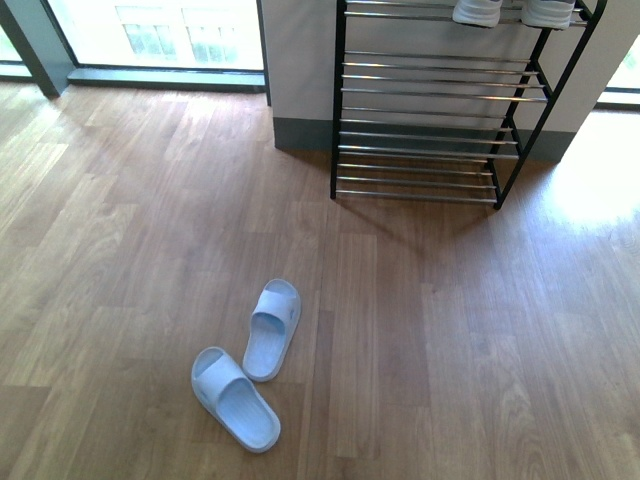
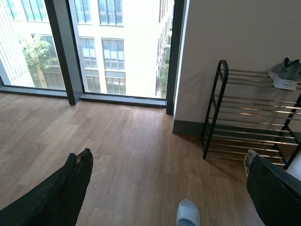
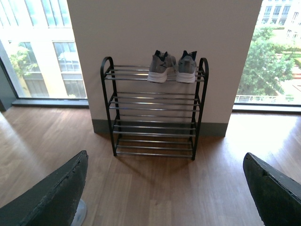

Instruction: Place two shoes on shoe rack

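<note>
Wooden floor, sandal below left end effector

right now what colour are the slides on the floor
Pale blue-white; the slide sandals show best in the front view.

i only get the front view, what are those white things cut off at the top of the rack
Observer: Those are the soles of a pair of grey sneakers. The right wrist view shows them whole, side by side on the top shelf of the rack.
Operator: ok, no arms in my view either, left jaws open
Observer: Yes. The left wrist view shows the left gripper with its jaws wide apart and nothing between them.
Operator: right one too
Observer: Yes, the right gripper is also wide open and empty, and its camera looks straight at the rack.
</note>
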You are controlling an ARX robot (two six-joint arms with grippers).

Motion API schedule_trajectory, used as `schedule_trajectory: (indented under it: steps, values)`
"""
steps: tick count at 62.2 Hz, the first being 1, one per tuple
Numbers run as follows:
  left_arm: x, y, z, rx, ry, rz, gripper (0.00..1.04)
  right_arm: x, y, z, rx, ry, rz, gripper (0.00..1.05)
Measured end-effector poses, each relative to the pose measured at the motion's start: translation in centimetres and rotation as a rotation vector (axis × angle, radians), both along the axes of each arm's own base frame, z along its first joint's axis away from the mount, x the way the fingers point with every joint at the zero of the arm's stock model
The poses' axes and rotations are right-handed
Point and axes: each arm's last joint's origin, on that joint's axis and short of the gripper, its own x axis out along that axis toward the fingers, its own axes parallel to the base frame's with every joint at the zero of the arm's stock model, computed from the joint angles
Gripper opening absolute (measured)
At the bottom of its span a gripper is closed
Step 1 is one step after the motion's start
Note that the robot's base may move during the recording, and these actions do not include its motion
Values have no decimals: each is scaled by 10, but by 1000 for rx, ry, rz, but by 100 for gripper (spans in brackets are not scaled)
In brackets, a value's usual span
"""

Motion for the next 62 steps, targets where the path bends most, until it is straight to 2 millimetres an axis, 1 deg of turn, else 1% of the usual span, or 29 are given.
schedule_trajectory:
  steps: [62]
  values:
    - [0,0,0,0,0,-2,95,0,0,0,0,-1,-3,96]
